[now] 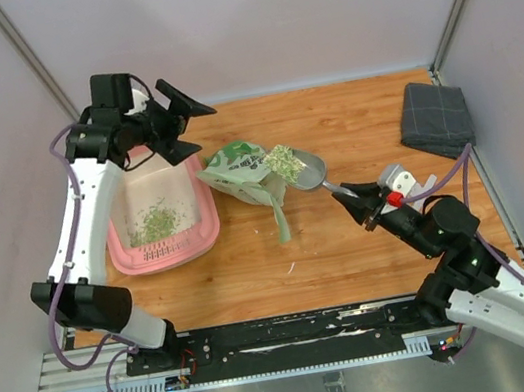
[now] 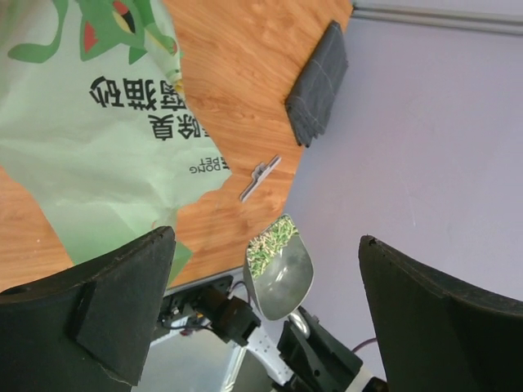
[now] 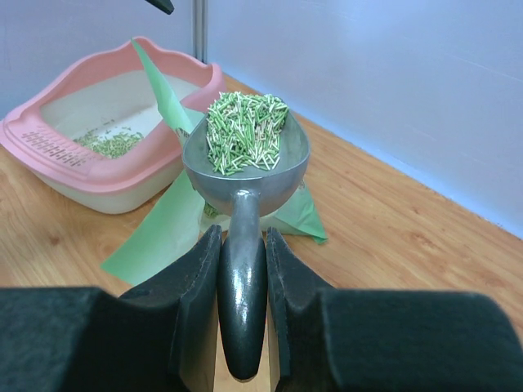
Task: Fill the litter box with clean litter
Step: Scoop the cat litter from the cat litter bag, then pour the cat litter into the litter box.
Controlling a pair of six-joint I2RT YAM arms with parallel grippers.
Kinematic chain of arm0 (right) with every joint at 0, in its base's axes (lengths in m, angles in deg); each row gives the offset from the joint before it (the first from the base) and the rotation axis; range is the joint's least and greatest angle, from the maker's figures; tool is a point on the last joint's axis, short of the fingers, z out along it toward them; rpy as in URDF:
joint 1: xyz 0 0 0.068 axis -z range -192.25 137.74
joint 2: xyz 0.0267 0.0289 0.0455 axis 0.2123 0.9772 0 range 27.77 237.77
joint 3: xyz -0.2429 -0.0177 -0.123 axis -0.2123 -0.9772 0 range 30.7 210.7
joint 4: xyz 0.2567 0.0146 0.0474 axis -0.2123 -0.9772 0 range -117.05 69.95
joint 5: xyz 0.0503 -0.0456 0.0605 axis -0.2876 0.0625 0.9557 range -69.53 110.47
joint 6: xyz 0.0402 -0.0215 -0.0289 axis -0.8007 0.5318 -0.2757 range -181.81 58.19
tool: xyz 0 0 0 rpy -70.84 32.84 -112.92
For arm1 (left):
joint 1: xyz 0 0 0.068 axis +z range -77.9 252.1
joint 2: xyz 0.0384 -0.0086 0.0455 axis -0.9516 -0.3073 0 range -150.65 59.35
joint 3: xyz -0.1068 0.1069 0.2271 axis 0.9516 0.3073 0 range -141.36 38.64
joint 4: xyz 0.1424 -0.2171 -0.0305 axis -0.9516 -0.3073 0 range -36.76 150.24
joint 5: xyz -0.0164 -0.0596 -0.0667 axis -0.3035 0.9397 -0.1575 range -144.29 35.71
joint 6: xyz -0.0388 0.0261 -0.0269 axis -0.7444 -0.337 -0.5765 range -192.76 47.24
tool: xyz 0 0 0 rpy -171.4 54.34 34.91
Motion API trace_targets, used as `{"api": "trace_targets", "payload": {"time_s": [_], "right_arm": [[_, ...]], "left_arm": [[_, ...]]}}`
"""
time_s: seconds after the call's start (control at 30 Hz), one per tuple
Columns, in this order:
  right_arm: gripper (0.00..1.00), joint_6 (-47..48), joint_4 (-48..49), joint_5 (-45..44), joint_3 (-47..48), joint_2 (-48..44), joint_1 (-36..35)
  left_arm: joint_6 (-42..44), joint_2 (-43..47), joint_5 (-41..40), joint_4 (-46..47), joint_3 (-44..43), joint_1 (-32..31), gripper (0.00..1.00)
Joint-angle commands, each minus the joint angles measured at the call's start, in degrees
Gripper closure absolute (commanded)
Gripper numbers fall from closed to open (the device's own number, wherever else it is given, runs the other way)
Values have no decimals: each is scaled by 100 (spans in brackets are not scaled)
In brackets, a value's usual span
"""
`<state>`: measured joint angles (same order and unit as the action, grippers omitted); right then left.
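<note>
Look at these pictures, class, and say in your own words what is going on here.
The right hand grips the handle of a metal scoop heaped with green litter, held up beside the open green bag. The pink litter box holds only a thin scatter of granules, so filling is far from done. The left hand hangs open above the box's far corner, holding nothing.

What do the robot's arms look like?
The left arm and right arm have smooth white shells and chunky black joints. A thin purple cable loops along each. The left pincer and right pincer are black, with two flat fingers. A small red knob sits by the right one.
</note>
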<state>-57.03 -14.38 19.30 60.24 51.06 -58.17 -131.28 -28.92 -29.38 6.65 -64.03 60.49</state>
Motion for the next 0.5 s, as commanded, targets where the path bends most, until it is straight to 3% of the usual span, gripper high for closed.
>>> {"api": "trace_targets", "payload": {"time_s": [0.0,0.2,0.47], "right_arm": [[99,82,425,195,522,241,20],[99,103,485,398,989,702,17],[99,51,714,670,1483,1324,-4]], "left_arm": [[33,294,-21,-212,-514,146,1],[-99,480,25,-502,-1059,402,1],[-430,983,397,-511,-1121,748,1]]}}
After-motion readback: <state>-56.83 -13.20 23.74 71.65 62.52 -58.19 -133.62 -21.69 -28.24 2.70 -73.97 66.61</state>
